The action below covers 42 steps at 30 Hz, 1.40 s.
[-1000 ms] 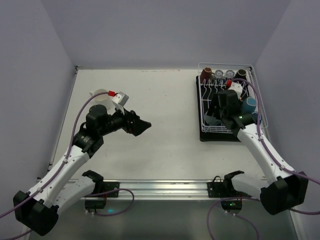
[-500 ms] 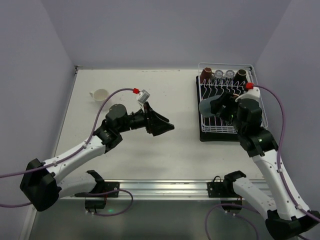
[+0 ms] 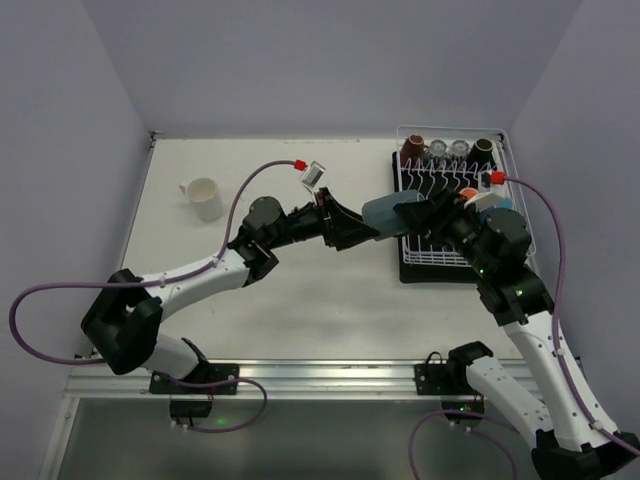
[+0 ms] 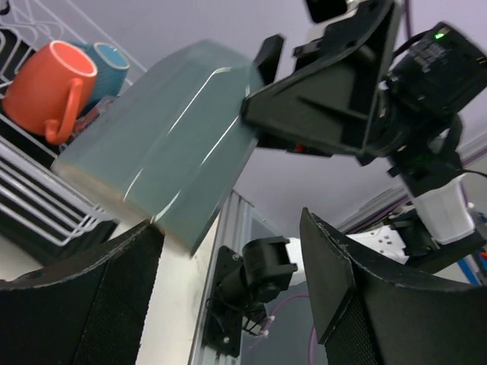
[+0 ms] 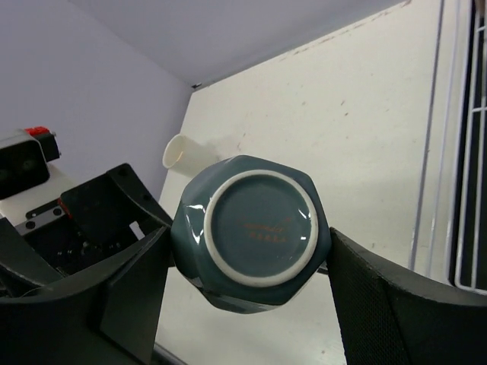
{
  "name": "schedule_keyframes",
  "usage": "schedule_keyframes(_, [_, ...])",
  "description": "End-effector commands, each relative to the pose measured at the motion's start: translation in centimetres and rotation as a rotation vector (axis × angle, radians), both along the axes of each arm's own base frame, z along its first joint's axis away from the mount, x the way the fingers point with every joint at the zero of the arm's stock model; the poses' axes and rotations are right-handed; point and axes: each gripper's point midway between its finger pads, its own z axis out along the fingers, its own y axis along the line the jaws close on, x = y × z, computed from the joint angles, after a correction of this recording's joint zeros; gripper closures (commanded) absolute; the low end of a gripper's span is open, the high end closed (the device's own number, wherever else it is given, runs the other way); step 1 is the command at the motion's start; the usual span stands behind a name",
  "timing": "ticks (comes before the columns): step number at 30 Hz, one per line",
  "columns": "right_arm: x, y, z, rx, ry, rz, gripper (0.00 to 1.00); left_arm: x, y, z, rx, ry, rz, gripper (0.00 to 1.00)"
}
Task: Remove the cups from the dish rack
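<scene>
Overhead, the table [image 3: 300, 290] fills the middle of the frame, and the white wire dish rack [image 3: 411, 252] sits on its black tray at the upper right. Both arms meet at the centre, just left of the rack.

The right gripper [image 3: 405, 214] is clamped on a grey-blue cup [image 3: 383, 212] and holds it on its side in the air above the table. In the right wrist view the cup's base faces the camera, with one finger on each side.

The left gripper [image 3: 362, 232] is spread wide and holds nothing. The cup's open end lies just in front of its fingers [image 4: 84, 304]; contact cannot be confirmed.

In the rack, two brown cups [image 3: 410, 147] occupy the far corners with two clear glasses [image 3: 447, 150] between them. An orange mug [image 4: 47, 85] and a blue cup [image 4: 111, 61] rest against each other on the wires.

A cream mug [image 3: 203, 197] stands on the table at the upper left, well apart from the arms.
</scene>
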Motion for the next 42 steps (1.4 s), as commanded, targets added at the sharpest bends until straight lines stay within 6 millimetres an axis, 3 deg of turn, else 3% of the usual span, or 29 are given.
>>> schedule_keyframes(1, [-0.8,2.4,4.5,0.149,-0.131,0.134,0.89,-0.8,-0.5,5.2,-0.161,-0.087,-0.047,0.27])
schedule_keyframes(4, [-0.9,3.1,3.8,0.168,-0.113,0.172,0.89,-0.9,-0.9,5.4,-0.181,-0.082,-0.066,0.35])
schedule_keyframes(7, [-0.9,4.2,3.3,0.216,-0.100,0.227,0.89,-0.7,-0.9,5.7,-0.208,-0.085,-0.059,0.52])
schedule_keyframes(8, [-0.9,4.4,2.2,0.225,-0.068,0.238,0.89,-0.5,-0.8,5.8,-0.214,-0.085,-0.047,0.67])
schedule_keyframes(11, [-0.9,5.0,1.4,0.262,-0.049,0.263,0.89,-0.2,0.0,6.4,-0.237,-0.107,0.008,0.99])
schedule_keyframes(14, [-0.9,5.2,0.2,0.284,-0.018,0.271,0.83,0.2,1.3,7.7,-0.238,-0.150,0.102,1.00])
schedule_keyframes(19, [-0.8,5.3,-1.8,0.258,0.041,0.265,0.05,2.8,2.9,6.7,-0.090,-0.174,0.292,1.00])
schedule_keyframes(20, [-0.7,5.1,-2.1,0.250,0.046,0.256,0.01,3.8,3.4,7.7,-0.074,-0.190,0.356,1.00])
schedule_keyframes(21, [-0.7,4.9,-2.2,0.237,0.041,0.244,0.01,4.7,3.7,5.7,0.054,-0.187,0.396,1.00])
schedule_keyframes(22, [-0.7,4.7,-2.8,0.226,0.062,0.233,0.01,5.5,4.2,5.2,0.117,-0.181,0.434,1.00])
schedule_keyframes(23, [-0.8,4.6,-3.1,0.214,0.071,0.225,0.01,7.1,5.2,6.4,0.143,-0.191,0.511,1.00])
schedule_keyframes(24, [-0.9,4.4,-3.2,0.192,0.060,0.222,0.01,7.7,5.9,4.5,0.243,-0.177,0.528,1.00])
schedule_keyframes(25, [-1.0,4.2,-3.9,0.178,0.086,0.214,0.01,8.4,6.5,5.1,0.272,-0.178,0.552,1.00])
schedule_keyframes(26, [-1.1,4.1,-4.4,0.156,0.091,0.213,0.01,10.1,7.8,3.7,0.341,-0.152,0.607,1.00])
schedule_keyframes(27, [-1.1,3.9,-4.7,0.143,0.094,0.208,0.01,10.5,9.0,0.9,0.473,-0.119,0.614,1.00])
schedule_keyframes(28, [-1.3,3.8,-5.3,0.130,0.110,0.203,0.01,11.2,9.8,0.7,0.516,-0.110,0.629,1.00])
schedule_keyframes(29, [-1.3,3.6,-5.8,0.109,0.114,0.196,0.01,13.1,11.7,-1.4,0.591,-0.067,0.673,1.00])
schedule_keyframes(30, [-1.4,3.4,-6.2,0.099,0.119,0.188,0.01,13.8,13.4,-3.4,0.690,-0.043,0.692,1.00])
schedule_keyframes(31, [-1.4,3.1,-6.6,0.086,0.126,0.171,0.01,14.6,14.5,-3.5,0.728,-0.034,0.709,1.00])
schedule_keyframes(32, [-1.5,2.9,-7.1,0.069,0.129,0.167,0.01,16.4,16.7,-5.6,0.807,0.012,0.759,1.00])
schedule_keyframes(33, [-1.5,2.7,-7.3,0.060,0.129,0.161,0.01,16.7,17.9,-7.0,0.884,0.028,0.756,1.00])
schedule_keyframes(34, [-1.6,2.6,-7.7,0.050,0.138,0.154,0.01,17.4,18.6,-6.9,0.902,0.032,0.766,1.00])
schedule_keyframes(35, [-1.7,2.4,-7.6,0.037,0.128,0.154,0.01,18.1,20.1,-9.1,0.968,0.085,0.768,1.00])
schedule_keyframes(37, [-1.9,2.2,-7.9,0.021,0.132,0.150,0.01,19.4,21.2,-9.4,1.000,0.094,0.787,1.00])
schedule_keyframes(39, [-2.2,2.1,-7.9,0.007,0.123,0.155,0.01,20.6,22.5,-11.3,1.047,0.135,0.792,1.00])
schedule_keyframes(40, [-2.3,2.1,-8.1,0.001,0.126,0.156,0.01,21.4,22.9,-11.1,1.054,0.138,0.810,1.00])
schedule_keyframes(41, [-2.4,2.0,-8.1,-0.004,0.122,0.156,0.01,21.9,23.6,-13.0,1.101,0.179,0.802,1.00])
schedule_keyframes(42, [-2.4,2.0,-8.2,-0.006,0.122,0.155,0.01,22.3,24.0,-13.6,1.114,0.194,0.807,1.00])
